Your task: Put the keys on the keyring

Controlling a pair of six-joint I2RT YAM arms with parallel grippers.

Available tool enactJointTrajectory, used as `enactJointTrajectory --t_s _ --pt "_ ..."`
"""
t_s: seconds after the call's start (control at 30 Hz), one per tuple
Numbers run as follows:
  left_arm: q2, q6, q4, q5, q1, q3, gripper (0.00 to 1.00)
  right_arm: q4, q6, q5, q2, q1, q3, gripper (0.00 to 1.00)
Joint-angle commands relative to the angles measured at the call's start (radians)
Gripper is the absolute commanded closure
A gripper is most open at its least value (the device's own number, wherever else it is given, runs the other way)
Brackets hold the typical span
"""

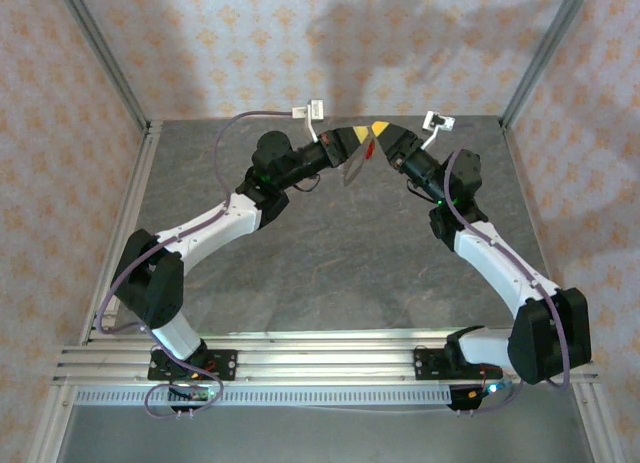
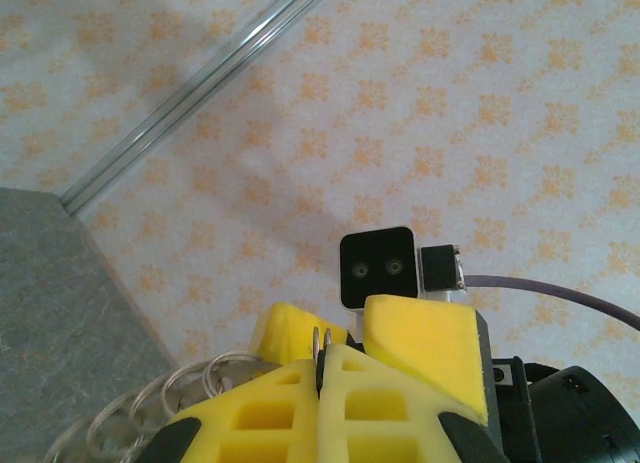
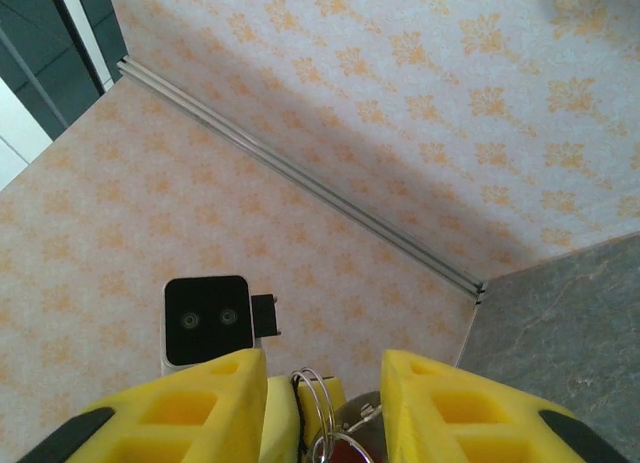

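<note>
Seemingly threading: left gripper [image 2: 321,361] clamps the keyring [image 1: 353,171]; red key [image 3: 340,449] sits between parted fingers of right gripper [image 3: 325,371], hold unclear. Next likely needs fine alignment.

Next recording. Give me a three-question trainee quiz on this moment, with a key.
1. True or false: the red key lies on the table.
2. Fill in: the right end effector has its jaws ____ (open/shut).
3. The keyring is pinched by: A) the left end effector B) the right end effector C) neither.
Key: 1 false; 2 open; 3 A.
</note>
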Motion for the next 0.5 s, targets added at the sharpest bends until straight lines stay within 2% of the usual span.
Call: enactJointTrajectory --t_s 0.0,0.27,0.47 --pt "-0.015 -0.002 0.067 -0.008 -0.01 0.025 1.0 0.067 0.008 -0.031 0.007 0.013 0.013 0.66" --pt "-0.015 0.003 0.058 -0.01 -0.01 0.032 1.0 0.073 0.004 -0.034 0.002 0.017 -0.002 0.81" --pt "-0.012 0.004 0.052 -0.012 -0.011 0.04 1.0 0.073 0.003 -0.036 -0.005 0.017 -0.01 0.99"
